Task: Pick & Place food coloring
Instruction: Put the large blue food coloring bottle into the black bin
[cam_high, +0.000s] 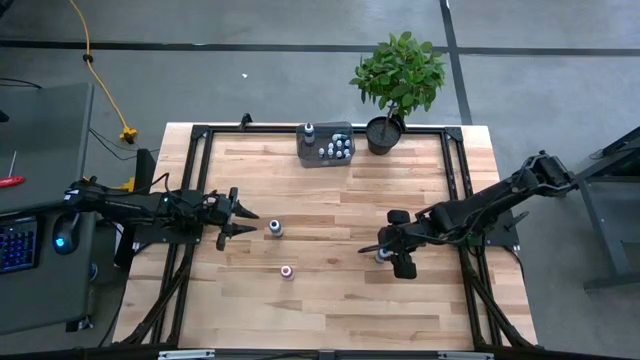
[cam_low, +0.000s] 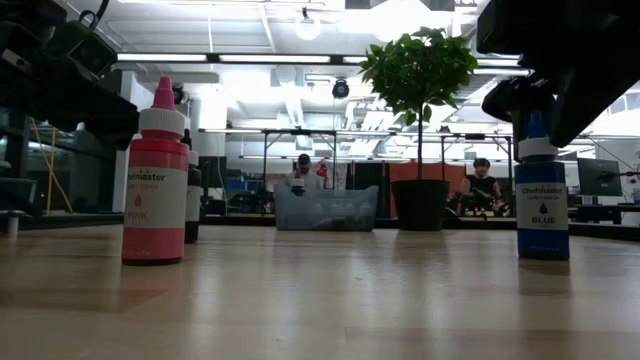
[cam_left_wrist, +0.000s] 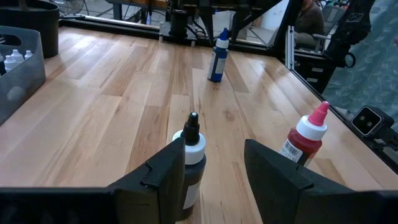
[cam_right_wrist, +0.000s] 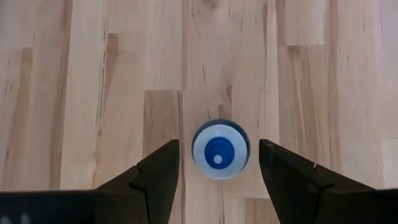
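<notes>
The desk (cam_high: 330, 300) is a light butcher-block top made of wood strips, with a black frame running round its edges. At the far edge sits a grey tray (cam_high: 325, 145) with several small white-capped bottles in it, and right beside that a potted plant (cam_high: 398, 85) in a dark pot.

Three food coloring bottles stand loose on the wood. The blue bottle (cam_right_wrist: 219, 149) is upright on the right side, and the right tool (cam_right_wrist: 219, 163) hangs straight over it, fingers spread wide with the cap sitting in the gap, not touching either one. The dark bottle (cam_left_wrist: 190, 165) with a black tip is near the middle, just ahead of the left tool (cam_left_wrist: 214, 168), whose fingers are also apart and not gripping anything. The pink bottle (cam_low: 155, 175) stands a bit nearer the front edge, well clear of both.

Around the desk it's grey concrete floor with a yellow cable (cam_high: 100, 75) trailing across it and a keyboard (cam_high: 15, 245) off to the left. From desk level the room behind is a big lit workshop, with two people (cam_low: 302, 172) seated in the background.
</notes>
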